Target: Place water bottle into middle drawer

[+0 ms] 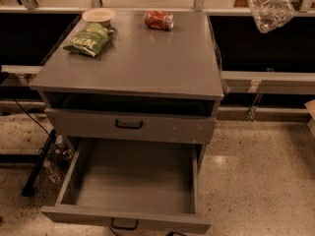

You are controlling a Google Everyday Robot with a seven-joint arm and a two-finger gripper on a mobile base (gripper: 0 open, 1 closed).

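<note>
The water bottle point(268, 6), clear and crinkled, hangs tilted in the air at the top right, beyond the cabinet's right edge and above the dark gap there. Its cap end runs off the top of the view. The gripper is out of view, and nothing of it shows around the bottle. The middle drawer point(133, 181) is pulled out at the bottom of the cabinet. Its bare grey floor is empty and its black loop handle point(123, 224) sits at the front. It lies far below and left of the bottle.
A closed grey drawer front point(130, 124) with white scuffs sits above the open drawer. On the cabinet top point(142, 63) lie a green chip bag point(88, 38), a pale bowl point(98, 16) and a red soda can point(159, 19). A black pole point(37, 163) leans on the floor at left.
</note>
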